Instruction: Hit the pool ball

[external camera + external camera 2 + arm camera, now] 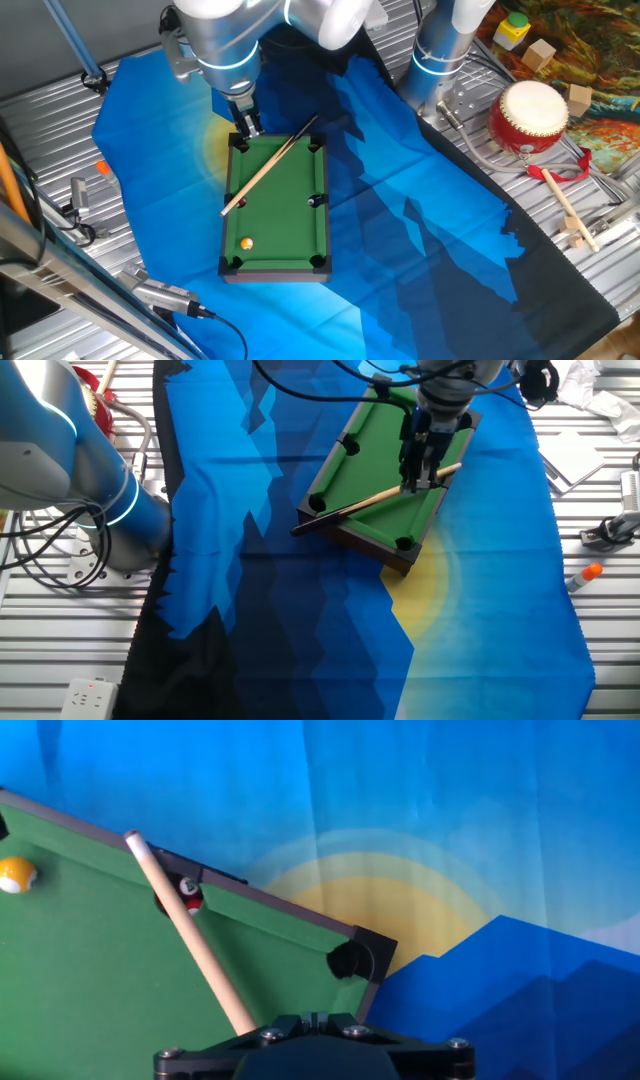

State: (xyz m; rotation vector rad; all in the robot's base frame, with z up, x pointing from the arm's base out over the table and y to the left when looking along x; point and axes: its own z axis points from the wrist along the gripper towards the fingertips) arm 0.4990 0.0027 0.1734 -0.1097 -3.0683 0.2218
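A: On the green felt, near one short end of the miniature pool table (283, 205), sits the pool ball (247, 243). It is tiny, glossy and orange-yellow, and it lies close to a corner pocket.

B: In the hand view the same ball (17, 875) shows a white patch, with no number I can read. What else is on the felt?

A: A dark ball (188, 892) with a white spot lies at a side pocket, under the stick's line. The mark on it is too small to read.

B: And the stick?

A: The cue stick (270, 164) is a slim, pale wooden rod lying diagonally across the table. One end overhangs a long rail and the other reaches past the opposite corner.

B: What about the pincer?

A: The gripper (421, 472) stands over the short end far from the pool ball, fingers pointing down at the cue stick. In the hand view the stick runs right up under the black finger base. The jaws do not clamp it.

B: The table itself?

A: It is a rectangle with a dark frame and six black pockets. It rests on a blue cloth (400, 230), printed with angular mountain shapes and a yellow sun, over a ribbed metal table top (300, 680).

A: Off the cloth lie a red-and-cream toy drum (528, 116), a wooden drumstick (563, 205), small wooden blocks (541, 56) and an orange-tipped marker (582, 574).
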